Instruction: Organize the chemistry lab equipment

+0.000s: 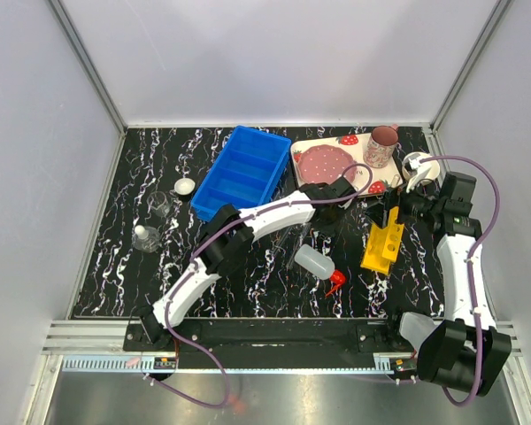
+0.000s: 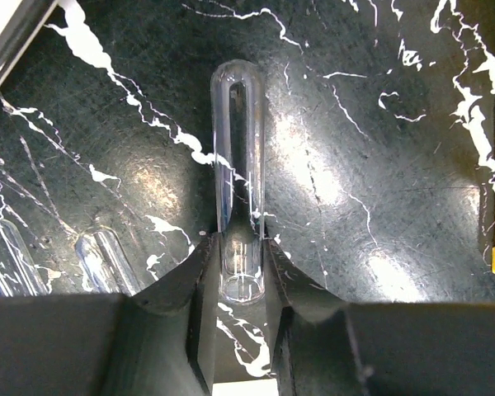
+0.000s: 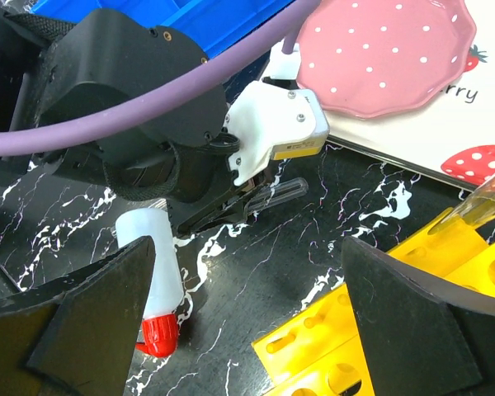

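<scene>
L fingers [image 2: 272,274] are closed on a tube [image 2: 238,148] near its open end. The rounded end sticks out fwd, low over the bench [image 2: 379,165], just left of the rack [image 1: 382,243]. R fingers [image 3: 91,305] are wide open, empty, above the rack. The tube looks like thin glass: light, slick, fragile. I'd squeeze gently; a grip nearer mid-length would prob swing less.

Robotics lab test cell. Indicated by plain white panels [image 1: 274,53] in aluminium framing [image 1: 87,66] beyond and to either side of left gripper [image 2: 241,247] and right gripper [image 3: 247,247], black marbled tabletop [image 1: 274,292] beneath them, mounting rail [image 1: 283,336] behind them, purple cabling [image 1: 491,190] alongside right gripper.
</scene>
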Controlling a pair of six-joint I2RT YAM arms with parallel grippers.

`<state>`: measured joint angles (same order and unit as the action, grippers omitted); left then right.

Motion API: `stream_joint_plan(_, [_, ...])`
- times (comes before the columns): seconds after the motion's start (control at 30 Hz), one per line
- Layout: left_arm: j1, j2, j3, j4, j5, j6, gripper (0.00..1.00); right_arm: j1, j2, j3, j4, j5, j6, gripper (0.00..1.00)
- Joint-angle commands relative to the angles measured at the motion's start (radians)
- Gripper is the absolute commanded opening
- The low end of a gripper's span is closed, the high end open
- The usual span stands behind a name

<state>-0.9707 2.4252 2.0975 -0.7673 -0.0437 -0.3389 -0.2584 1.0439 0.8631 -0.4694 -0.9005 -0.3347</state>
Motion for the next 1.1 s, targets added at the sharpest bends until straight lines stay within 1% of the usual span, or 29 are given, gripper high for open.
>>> stream_joint_plan(0.0, [-0.01,-0.035,0.003,0.049,-0.035,0.018,0.22,-0.016,-0.002,0.027,0.015,-0.014,0.008,1.0])
stream_joint_plan(0.17, [-0.011,-0.176,-0.143,0.16,-0.032,0.015,0.2,-0.027,-0.004,0.024,0.017,-0.02,0.008,1.0])
stream_joint_plan(0.3, [-0.011,-0.296,-0.295,0.297,-0.012,-0.002,0.2,-0.031,-0.004,0.016,0.017,-0.029,0.006,1.0])
stream_joint_plan(0.33, [-0.011,-0.342,-0.356,0.322,-0.01,-0.006,0.2,-0.031,-0.004,0.014,0.017,-0.04,0.005,1.0])
stream_joint_plan(0.4, [-0.011,-0.389,-0.416,0.399,0.004,-0.011,0.2,-0.031,0.001,0.007,0.017,-0.06,0.006,1.0])
stream_joint_plan(0.47, [-0.011,-0.466,-0.508,0.45,0.01,-0.017,0.2,-0.031,0.007,0.007,0.008,-0.103,0.011,1.0])
stream_joint_plan(0.5, [-0.011,-0.494,-0.545,0.508,0.016,-0.018,0.2,-0.031,0.021,0.01,0.0,-0.119,0.011,1.0])
stream_joint_plan(0.53, [-0.011,-0.549,-0.618,0.537,0.028,-0.022,0.2,-0.03,0.03,0.017,-0.009,-0.148,0.014,1.0])
stream_joint_plan(0.6, [-0.011,-0.604,-0.689,0.623,0.038,-0.029,0.2,-0.028,0.065,0.057,-0.058,-0.181,0.013,1.0])
stream_joint_plan(0.63, [-0.011,-0.658,-0.756,0.647,0.062,-0.032,0.2,-0.028,0.08,0.076,-0.086,-0.211,0.007,1.0])
stream_joint_plan(0.67, [-0.011,-0.682,-0.789,0.674,0.068,-0.032,0.2,-0.027,0.096,0.126,-0.168,-0.224,-0.01,1.0])
stream_joint_plan(0.7, [-0.011,-0.71,-0.819,0.722,0.083,-0.032,0.2,-0.019,0.126,0.155,-0.216,-0.235,-0.029,1.0])
stream_joint_plan(0.73, [-0.011,-0.759,-0.88,0.746,0.093,-0.034,0.2,-0.015,0.142,0.186,-0.268,-0.247,-0.065,1.0])
stream_joint_plan(0.77, [-0.013,-0.781,-0.907,0.764,0.1,-0.037,0.2,-0.009,0.169,0.242,-0.36,-0.255,-0.078,0.99])
stream_joint_plan(0.8, [-0.014,-0.802,-0.933,0.811,0.117,-0.037,0.2,0.005,0.18,0.267,-0.394,-0.274,-0.079,1.0])
stream_joint_plan(0.87, [-0.023,-0.85,-0.985,0.844,0.13,-0.038,0.2,0.037,0.215,0.321,-0.478,-0.293,-0.07,1.0])
stream_joint_plan(0.9, [-0.032,-0.862,-0.998,0.864,0.137,-0.038,0.2,0.083,0.226,0.333,-0.495,-0.298,-0.04,1.0])
stream_joint_plan(1.07, [-0.065,-0.913,-1.021,0.885,0.127,-0.038,0.2,0.231,0.283,0.346,-0.485,-0.275,0.1,0.99])
